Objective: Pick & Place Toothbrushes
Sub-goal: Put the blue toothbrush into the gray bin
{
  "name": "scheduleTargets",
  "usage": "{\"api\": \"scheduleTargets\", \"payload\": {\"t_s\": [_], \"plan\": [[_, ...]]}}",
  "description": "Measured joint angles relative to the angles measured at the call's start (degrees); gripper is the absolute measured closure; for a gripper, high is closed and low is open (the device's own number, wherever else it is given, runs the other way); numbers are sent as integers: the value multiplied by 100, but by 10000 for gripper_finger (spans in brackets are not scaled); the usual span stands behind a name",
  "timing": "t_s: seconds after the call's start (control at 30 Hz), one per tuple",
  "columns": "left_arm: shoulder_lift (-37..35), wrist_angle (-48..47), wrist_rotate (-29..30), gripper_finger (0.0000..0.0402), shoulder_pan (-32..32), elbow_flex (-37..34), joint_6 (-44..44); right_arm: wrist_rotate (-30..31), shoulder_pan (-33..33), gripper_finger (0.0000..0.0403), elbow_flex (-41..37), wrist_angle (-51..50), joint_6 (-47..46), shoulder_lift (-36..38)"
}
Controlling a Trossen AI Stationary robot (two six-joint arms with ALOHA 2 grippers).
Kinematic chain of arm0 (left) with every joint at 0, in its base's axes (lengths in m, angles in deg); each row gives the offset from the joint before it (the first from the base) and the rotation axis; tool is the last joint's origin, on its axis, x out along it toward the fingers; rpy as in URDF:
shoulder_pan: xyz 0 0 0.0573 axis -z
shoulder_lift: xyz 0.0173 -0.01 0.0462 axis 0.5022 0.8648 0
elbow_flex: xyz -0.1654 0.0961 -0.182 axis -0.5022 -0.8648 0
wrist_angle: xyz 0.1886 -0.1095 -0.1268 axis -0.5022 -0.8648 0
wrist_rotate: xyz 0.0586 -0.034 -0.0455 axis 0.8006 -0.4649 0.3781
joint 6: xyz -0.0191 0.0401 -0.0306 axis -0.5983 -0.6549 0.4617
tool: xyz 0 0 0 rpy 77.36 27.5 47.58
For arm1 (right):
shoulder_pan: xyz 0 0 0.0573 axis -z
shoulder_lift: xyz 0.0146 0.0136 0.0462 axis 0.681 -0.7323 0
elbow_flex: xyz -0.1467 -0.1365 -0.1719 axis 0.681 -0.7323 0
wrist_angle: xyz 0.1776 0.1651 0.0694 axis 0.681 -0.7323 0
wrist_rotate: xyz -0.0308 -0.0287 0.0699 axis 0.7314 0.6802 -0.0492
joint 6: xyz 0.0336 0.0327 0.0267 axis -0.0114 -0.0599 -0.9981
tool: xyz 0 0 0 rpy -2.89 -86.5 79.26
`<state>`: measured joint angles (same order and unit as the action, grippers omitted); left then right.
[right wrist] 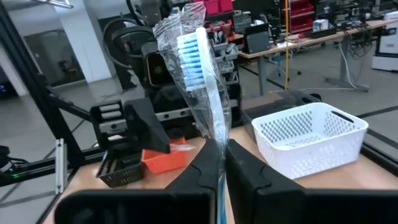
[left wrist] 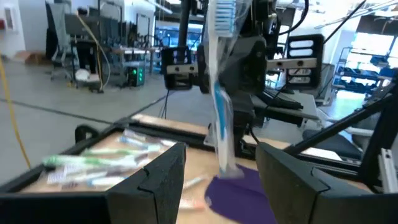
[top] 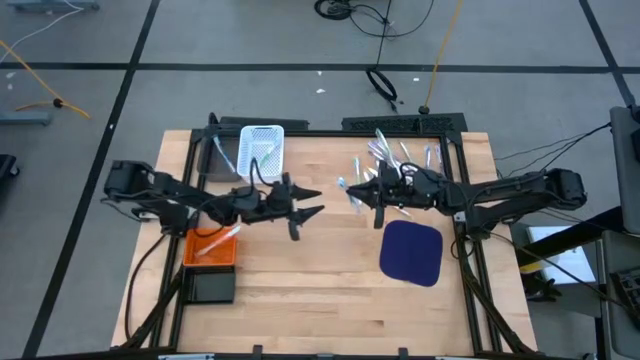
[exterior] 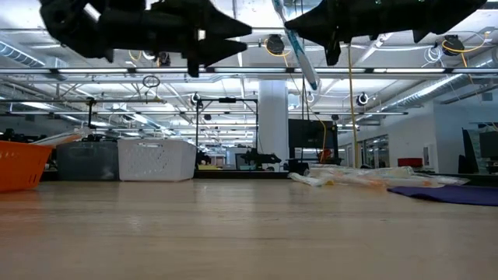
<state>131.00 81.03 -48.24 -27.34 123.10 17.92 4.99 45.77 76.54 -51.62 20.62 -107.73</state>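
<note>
My right gripper (right wrist: 221,149) is shut on one toothbrush (right wrist: 198,56), white with blue bristles, in a clear crinkled wrapper. It hangs in the air over the table's middle (top: 352,192). My left gripper (top: 318,202) faces it from the left, open. In the left wrist view its fingers (left wrist: 161,177) stand on either side of the toothbrush's lower end (left wrist: 225,149) without touching. Several more wrapped toothbrushes (top: 400,155) lie in a pile by the far right edge. A white basket (top: 262,150) stands at the far edge. My right gripper pinches the wrapped toothbrush between its two fingers on the handle (right wrist: 216,140), about midway along. The fingers come level from the table's right and lie across it. The toothbrush is lifted clear and stands nearly upright, bristle head (left wrist: 225,15) up and lower end (exterior: 310,82) below the fingers.
An orange basket (top: 210,248) holding a toothbrush and a dark tray (top: 212,287) sit under the left arm near the left edge. A dark blue mat (top: 412,250) lies right of centre. Bare wood spreads along the near side.
</note>
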Motion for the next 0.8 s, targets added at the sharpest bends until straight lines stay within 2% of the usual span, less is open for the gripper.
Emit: {"api": "scheduleTargets", "payload": {"t_s": [0.17,0.4,0.8], "plan": [[505,-11,1,202,18,542,-376,1,2,400,0,-11,0,0],[1016,-20,2,202,21,1004,-415,-2,-84,399,0,33,44,0],[1290,-6,10,202,12,1509,-566,-2,-186,399,0,156,151,0]]}}
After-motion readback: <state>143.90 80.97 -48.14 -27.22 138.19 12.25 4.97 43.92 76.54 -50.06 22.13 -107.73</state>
